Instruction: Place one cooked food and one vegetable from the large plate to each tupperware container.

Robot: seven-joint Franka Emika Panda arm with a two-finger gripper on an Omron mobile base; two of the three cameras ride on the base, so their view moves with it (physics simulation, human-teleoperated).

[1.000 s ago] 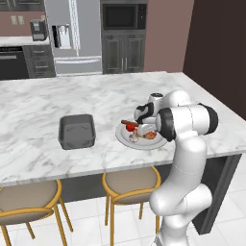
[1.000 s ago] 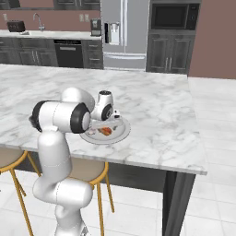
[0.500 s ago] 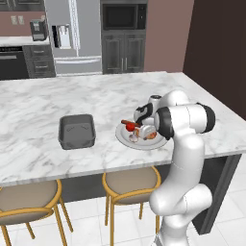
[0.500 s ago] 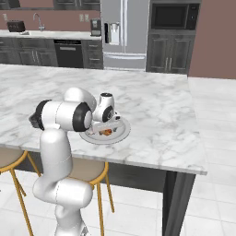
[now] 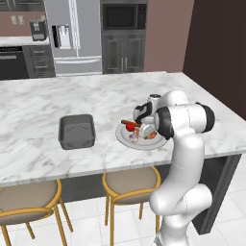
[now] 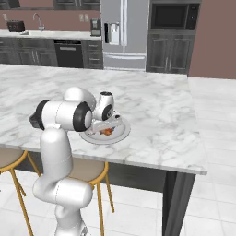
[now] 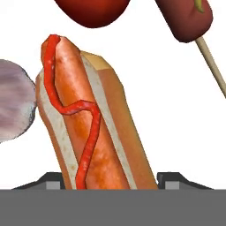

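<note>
The large plate point(image 5: 126, 140) point(image 6: 120, 133) lies near the counter's front edge and holds several foods. My gripper point(image 5: 142, 129) point(image 6: 105, 129) point(image 7: 112, 180) is down over it and open. A hot dog point(image 7: 84, 119) in a bun with a ketchup line lies between the fingertips point(image 7: 52, 180), filling nearly the whole gap. Around it lie a round red vegetable point(image 7: 92, 9), a sausage on a stick point(image 7: 187, 20) and a pale grey-purple lump point(image 7: 13, 106). One grey tupperware container point(image 5: 77, 130) stands empty on the counter, left of the plate.
The marble island counter point(image 5: 57, 101) point(image 6: 166, 110) stretches left and back from the plate. Two wooden stools point(image 5: 132, 185) stand under its front edge. A fridge point(image 5: 74, 36) and dark cabinets line the far wall.
The hand has come down closer to the plate and now has its fingers on either side of the hot dog. Plate, foods and tub have not moved.
</note>
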